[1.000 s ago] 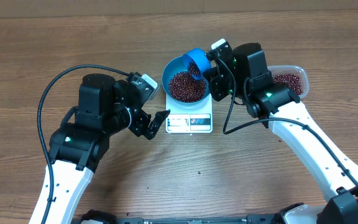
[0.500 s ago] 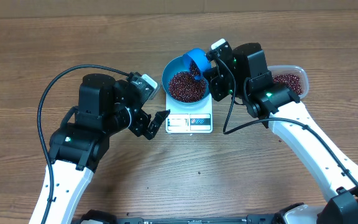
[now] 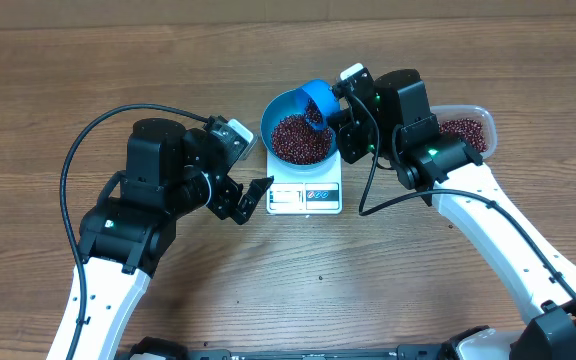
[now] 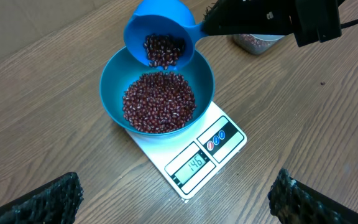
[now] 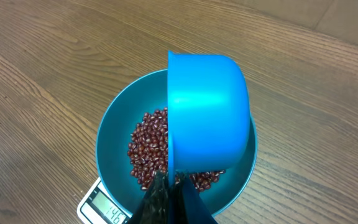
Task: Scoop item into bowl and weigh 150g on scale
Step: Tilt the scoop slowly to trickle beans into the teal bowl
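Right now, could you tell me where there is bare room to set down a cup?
Free: the table in front of the scale, between both arms, and the far strip beyond the bowl and clear tub. Crowded: around the scale, with the open left gripper beside it and the right gripper holding the scoop over the bowl.

beans (image 3: 301,138) in bowl (image 3: 270,118), bowl on scale (image 3: 305,197), scoop (image 3: 316,97) over bowl, tub (image 3: 488,122) right of scale.
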You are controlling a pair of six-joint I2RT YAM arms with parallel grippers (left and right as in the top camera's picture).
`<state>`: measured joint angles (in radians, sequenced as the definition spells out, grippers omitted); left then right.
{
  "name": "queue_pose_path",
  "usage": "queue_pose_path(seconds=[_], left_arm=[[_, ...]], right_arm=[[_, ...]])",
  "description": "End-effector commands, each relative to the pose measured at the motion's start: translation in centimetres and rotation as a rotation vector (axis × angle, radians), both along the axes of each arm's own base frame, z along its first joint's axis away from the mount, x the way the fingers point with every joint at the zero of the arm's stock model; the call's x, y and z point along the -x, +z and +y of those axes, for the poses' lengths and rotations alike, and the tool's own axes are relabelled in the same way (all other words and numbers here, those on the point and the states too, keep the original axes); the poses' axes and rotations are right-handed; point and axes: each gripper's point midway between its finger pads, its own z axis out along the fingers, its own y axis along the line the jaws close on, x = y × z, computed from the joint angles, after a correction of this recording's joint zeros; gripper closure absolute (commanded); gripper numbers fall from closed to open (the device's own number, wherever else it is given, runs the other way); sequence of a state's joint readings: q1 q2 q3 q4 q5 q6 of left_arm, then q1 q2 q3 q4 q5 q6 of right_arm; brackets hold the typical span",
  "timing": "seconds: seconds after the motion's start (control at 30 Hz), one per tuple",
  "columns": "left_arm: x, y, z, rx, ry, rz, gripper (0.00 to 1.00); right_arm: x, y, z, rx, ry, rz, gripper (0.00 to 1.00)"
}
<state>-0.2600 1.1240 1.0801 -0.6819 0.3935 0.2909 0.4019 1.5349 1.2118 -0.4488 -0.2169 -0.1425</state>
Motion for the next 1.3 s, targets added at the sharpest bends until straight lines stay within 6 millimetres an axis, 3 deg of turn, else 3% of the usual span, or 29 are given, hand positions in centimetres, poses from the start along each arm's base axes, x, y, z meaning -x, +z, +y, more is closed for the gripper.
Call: queue_pose_path(seconds=[0.0,1.27], left_arm=[[-0.13,1.07,-0.27,0.024,-0.009,-0.015,0.0],[-0.13,1.07,-0.27,0.024,-0.009,-0.015,0.0]], right_arm=[[-0.4,1.43,0.24,-0.017,-0.008,-0.03,0.96],[-0.48,1.45,0.27,0.045,0.058,-0.086,0.96]])
